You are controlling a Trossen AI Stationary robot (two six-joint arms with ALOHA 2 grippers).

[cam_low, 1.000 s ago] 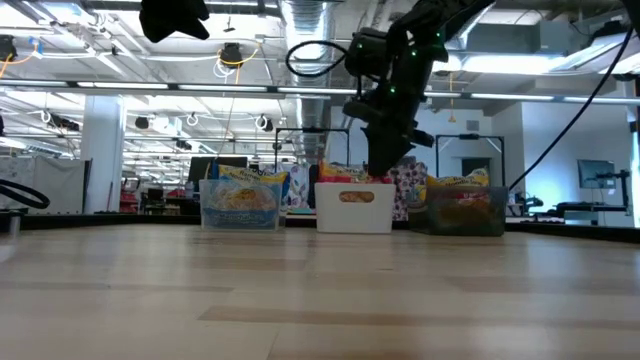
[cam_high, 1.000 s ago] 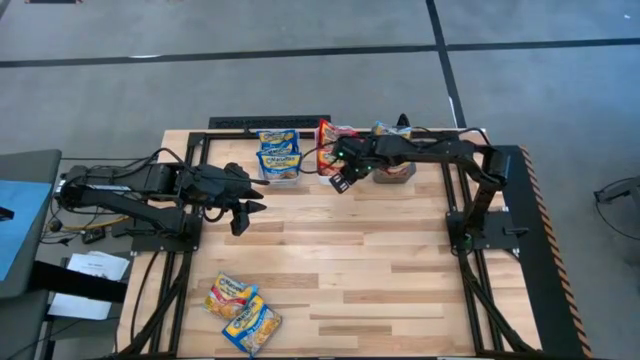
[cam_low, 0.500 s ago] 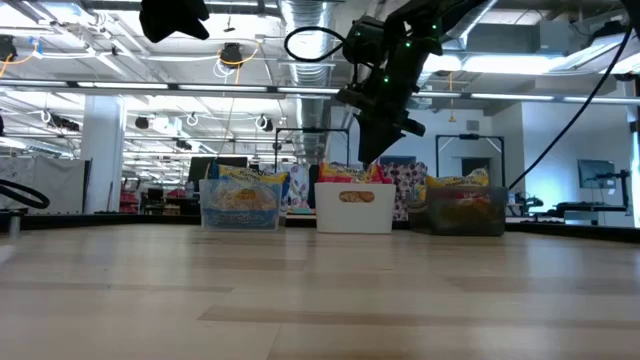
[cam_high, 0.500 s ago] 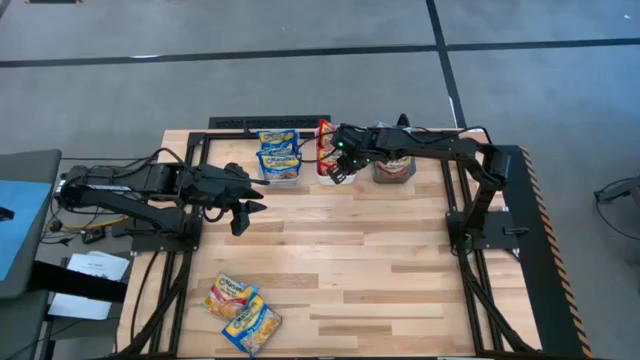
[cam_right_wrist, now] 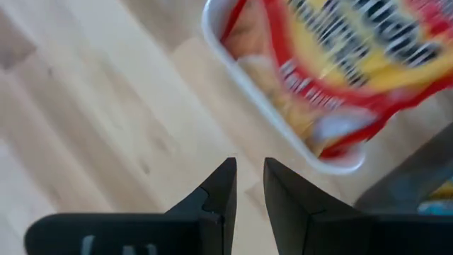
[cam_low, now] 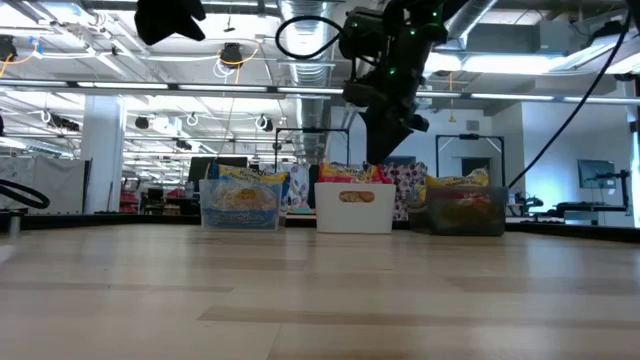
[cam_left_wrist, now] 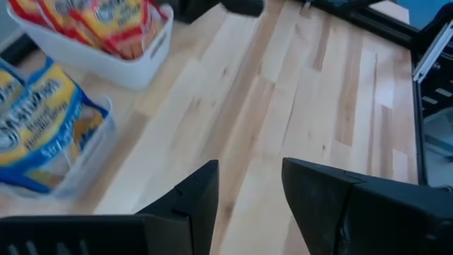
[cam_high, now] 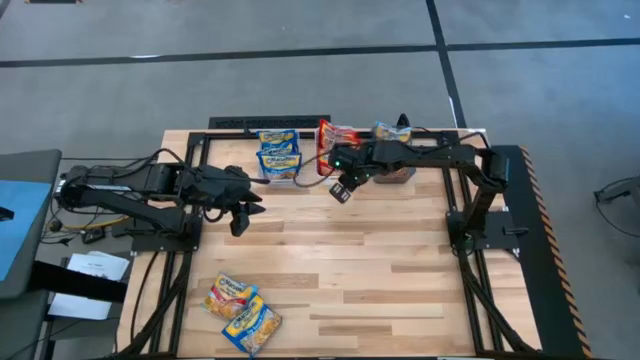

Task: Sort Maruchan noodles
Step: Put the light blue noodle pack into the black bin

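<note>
1. At the far edge of the table [cam_high: 340,270], seen from above, three bins stand in a row: a clear bin [cam_high: 280,168] with blue-and-yellow packets, a white bin [cam_high: 333,140] with red packets, and a dark bin [cam_high: 395,172] mostly hidden under the right arm. The right gripper [cam_high: 341,189] hangs just in front of the white bin and carries nothing. The left gripper [cam_high: 243,211] hovers over bare wood in the left middle, also with nothing in it. Two loose noodle packets [cam_high: 243,312] lie overlapping near the front-left corner, well apart from both grippers.

2. From table height, the right gripper [cam_low: 385,140] hangs above the white bin [cam_low: 354,207], clear of its rim. The clear bin [cam_low: 240,207] and dark bin [cam_low: 465,212] flank it, each holding packets.

3. In the left wrist view, the left fingers [cam_left_wrist: 195,195] stand apart with bare wood between them; the clear bin [cam_left_wrist: 67,166] and white bin [cam_left_wrist: 106,57] lie ahead.

4. In the right wrist view, the right fingers [cam_right_wrist: 216,188] are narrowly parted with only wood between them; a red packet [cam_right_wrist: 340,71] lies in the white bin [cam_right_wrist: 283,124] beyond.

5. My reading: a red packet sits dropped in its bin, and two packets are left to sort. The next move calls for an arm, likely the nearer left one, to reach the front-left pair, pinch the top packet alone, and match its colour to a bin.
</note>
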